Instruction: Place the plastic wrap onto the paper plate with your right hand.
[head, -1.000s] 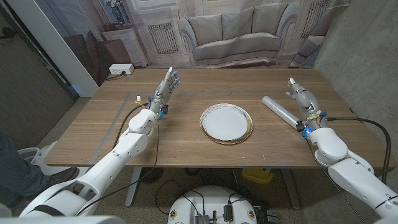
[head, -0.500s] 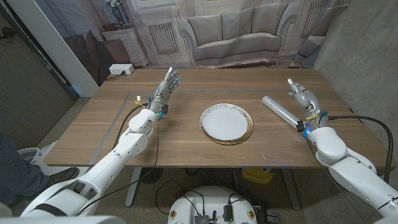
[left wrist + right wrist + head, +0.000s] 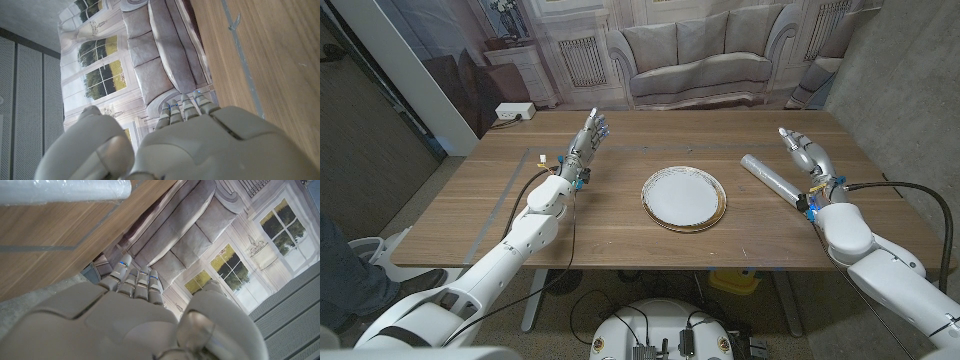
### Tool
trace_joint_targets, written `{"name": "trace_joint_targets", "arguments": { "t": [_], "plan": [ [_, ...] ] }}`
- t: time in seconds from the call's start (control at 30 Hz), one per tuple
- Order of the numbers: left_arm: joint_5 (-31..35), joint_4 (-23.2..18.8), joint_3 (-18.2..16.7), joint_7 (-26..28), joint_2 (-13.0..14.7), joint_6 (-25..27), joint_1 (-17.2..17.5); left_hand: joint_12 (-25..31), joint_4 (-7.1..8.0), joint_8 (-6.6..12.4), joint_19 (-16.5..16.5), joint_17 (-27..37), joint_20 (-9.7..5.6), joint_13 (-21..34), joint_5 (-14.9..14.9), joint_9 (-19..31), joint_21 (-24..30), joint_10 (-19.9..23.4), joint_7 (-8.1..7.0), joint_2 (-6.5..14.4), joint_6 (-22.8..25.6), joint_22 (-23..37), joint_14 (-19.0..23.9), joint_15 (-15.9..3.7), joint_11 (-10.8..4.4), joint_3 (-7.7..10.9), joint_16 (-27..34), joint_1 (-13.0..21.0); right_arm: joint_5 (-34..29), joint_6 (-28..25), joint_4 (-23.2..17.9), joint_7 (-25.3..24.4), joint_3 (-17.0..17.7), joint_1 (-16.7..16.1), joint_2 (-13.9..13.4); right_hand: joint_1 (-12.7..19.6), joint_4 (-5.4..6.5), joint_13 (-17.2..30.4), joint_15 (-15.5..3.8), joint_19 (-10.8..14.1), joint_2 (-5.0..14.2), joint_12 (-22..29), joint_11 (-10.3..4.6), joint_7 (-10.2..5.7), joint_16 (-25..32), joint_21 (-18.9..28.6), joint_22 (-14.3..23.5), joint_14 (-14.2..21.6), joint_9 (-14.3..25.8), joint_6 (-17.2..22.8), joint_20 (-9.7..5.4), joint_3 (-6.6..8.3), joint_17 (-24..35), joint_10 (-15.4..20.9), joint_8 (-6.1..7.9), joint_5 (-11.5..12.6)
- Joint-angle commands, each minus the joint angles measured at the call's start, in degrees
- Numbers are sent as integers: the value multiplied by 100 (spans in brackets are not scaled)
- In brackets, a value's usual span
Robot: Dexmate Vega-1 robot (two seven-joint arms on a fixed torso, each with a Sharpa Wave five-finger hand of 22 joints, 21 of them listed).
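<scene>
Right hand stands over the right part of the table, fingers extended and close together, holding nothing. It sits just beside the plastic wrap, on the roll's outer side, apparently not yet touching; likely staged there so the fingers can close across the roll rather than along it.

Plastic wrap: a slim grey-silver roll lying flat on the table, right of the paper plate and apart from it. Long axis runs diagonally, far end angled toward the table's middle, near end toward the right arm. Right wrist view shows the roll lying clear of the fingertips.

Paper plate sits mid-table, face up, nothing on it, clear path from the roll.

Left hand is parked on the table's left side, fingers straight and close together, holding nothing, well away from the work.

Judgement: grasp not yet made; carry to plate remains.
</scene>
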Motion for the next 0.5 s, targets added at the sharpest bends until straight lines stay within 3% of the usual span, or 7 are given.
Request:
{"name": "trace_joint_targets", "arguments": {
  "t": [0.03,0.5],
  "plan": [
    [-18,-61,-31,26,33,-12,87,11,9,-20,32,23,-21,-4,-10,9,-30,61,16,29,53,25,32,15,-9,-30,-11,35,-438,-677,-281,-176,-39,-8,-81,30,-32,18,-6,75,20,15,-21,-24,-4,-20,20,67,22,48,-163,7,3,60,19,21],
    [-7,-162,-47,62,69,-14,134,19,3,-17,66,20,-147,-4,-21,9,-23,110,32,46,92,23,90,16,33,-46,-1,63,-870,-1491,-686,-318,-44,-92,-242,49,-49,18,-16,93,32,10,-49,-40,-12,-61,21,75,23,50,-162,10,2,72,11,27]
  ]
}}
